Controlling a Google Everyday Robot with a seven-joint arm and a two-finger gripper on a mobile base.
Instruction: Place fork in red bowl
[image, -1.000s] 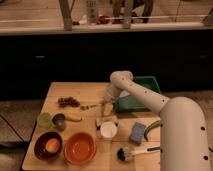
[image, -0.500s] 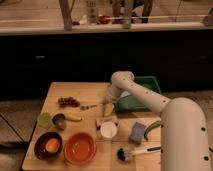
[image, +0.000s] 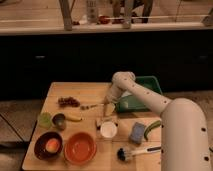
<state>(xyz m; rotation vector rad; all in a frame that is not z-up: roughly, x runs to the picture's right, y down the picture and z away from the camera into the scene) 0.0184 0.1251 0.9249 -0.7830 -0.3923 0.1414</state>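
Against half a second ago, hardly anything is changing. The white arm (image: 150, 100) is keeping its bent pose over the tabletop (image: 85, 91), and the end effector (image: 108, 110) is hanging at the same spot near the middle. The fork (image: 89, 106) is lying where it lay, on the wood at nine o'clock of the end effector (close, though no contact is showing). Whether the end effector is clenched or released, I cannot tell.

The red bowl (image: 80, 148) is sitting at the near edge, at seven o'clock of the end effector and well apart from the fork. Just beside it at nine o'clock, a dark bowl (image: 48, 146) is holding something pale orange. A banana (image: 74, 118) and a metal cup (image: 59, 120) are lying between the fork and the red bowl. Grapes (image: 68, 101) are resting at nine o'clock of the fork. A white cup (image: 108, 130) is standing at six o'clock of the end effector, with a blue sponge (image: 137, 132) at its three o'clock and a brush (image: 136, 151) nearer the edge.

The arm is covering part of the green tray (image: 145, 86) and the tabletop's right corner (the brush handle is running under it). The end effector's tip is blending into a pale shape below it.
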